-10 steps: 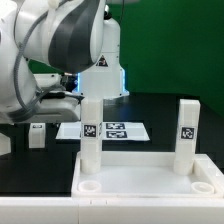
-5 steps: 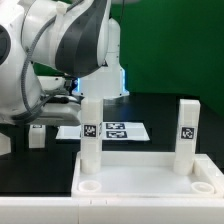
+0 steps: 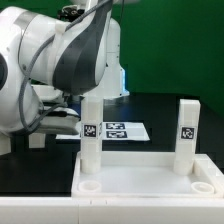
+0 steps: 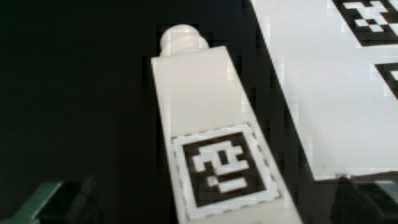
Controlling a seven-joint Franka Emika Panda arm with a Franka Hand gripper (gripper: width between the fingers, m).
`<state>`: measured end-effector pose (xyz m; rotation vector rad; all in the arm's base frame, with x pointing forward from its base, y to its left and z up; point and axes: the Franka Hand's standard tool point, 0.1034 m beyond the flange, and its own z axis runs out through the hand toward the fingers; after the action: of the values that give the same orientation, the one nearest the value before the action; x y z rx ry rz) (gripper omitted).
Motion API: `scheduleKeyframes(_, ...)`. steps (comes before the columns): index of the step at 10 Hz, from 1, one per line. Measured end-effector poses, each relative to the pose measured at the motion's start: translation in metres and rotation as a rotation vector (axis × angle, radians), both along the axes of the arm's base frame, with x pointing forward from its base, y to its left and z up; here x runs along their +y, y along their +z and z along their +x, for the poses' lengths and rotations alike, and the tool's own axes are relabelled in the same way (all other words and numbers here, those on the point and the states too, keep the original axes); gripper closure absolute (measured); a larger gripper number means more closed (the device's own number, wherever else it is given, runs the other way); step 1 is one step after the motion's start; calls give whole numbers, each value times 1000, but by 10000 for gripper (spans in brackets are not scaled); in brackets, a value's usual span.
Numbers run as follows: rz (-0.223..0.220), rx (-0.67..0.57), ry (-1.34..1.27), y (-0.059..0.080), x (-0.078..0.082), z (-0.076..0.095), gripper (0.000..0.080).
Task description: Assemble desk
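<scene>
**Exterior view:** The top [image 3: 150, 180] lies at the surface's front edge. The first leg [image 3: 90, 135] and the second leg [image 3: 187, 130] stand upright in its rear corner sockets. The arm [image 3: 60, 60] bends low over the surface towards the exterior view's left, beside the marker board [image 3: 118, 130]. Its fingers are hidden here.

**Wrist view:** A loose leg [image 4: 199, 110] lies flat on the surface [image 4: 71, 90], just beside the marker board [image 4: 329, 95]. The fingers [image 4: 50, 198] are spread wide, either side of its tagged end and apart from it. The leg looks light, stiff and smooth. Its flat sides near the middle suit a grip, since an end hold may pivot.
</scene>
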<state>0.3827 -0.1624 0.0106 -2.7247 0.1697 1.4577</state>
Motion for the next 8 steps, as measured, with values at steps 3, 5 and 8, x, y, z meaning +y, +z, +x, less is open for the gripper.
scheduleKeyframes(3,-2,2,1,-1,0,-1,263)
scheduleKeyframes(5,-2,2,1,-1,0,-1,417)
scheduleKeyframes(8,10,-45,15,20,-2,10,515)
